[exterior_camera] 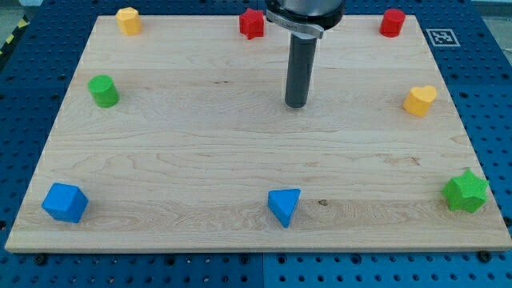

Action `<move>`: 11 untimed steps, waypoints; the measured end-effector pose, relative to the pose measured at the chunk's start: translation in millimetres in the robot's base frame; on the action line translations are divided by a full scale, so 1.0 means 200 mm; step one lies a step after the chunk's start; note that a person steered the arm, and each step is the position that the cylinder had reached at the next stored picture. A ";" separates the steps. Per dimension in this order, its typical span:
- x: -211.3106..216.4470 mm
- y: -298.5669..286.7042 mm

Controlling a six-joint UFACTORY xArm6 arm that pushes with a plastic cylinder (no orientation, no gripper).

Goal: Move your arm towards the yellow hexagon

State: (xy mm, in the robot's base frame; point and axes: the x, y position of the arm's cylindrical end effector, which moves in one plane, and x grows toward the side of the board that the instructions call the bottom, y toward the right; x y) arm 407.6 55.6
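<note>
On the view's far left, the blue cube sits near the bottom corner of the tabletop, and the green cylinder stands above it near the left edge. Just right of that, at the top left corner, is the yellow hexagon, my target. It sits close to the board's rim, so I judge I should come at it gently or I may nudge it off the edge.

Further right, the red star stands at the top edge, and the blue triangle lies near the bottom edge. My tip rests on bare wood a little right of centre, below and just right of the red star, touching no block. I have no gripper, only the rod, so there is nothing to open or close.

To the right, the red cylinder sits at the top, the yellow heart by the right edge, and the green star at the bottom right.

All blocks ring the edges, which leaves my path open. The hexagon is well apart from my tip, up and to the left; I judge a straight diagonal would pass below the red star and above the green cylinder, brushing neither.
</note>
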 end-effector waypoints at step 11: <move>-0.62 -0.99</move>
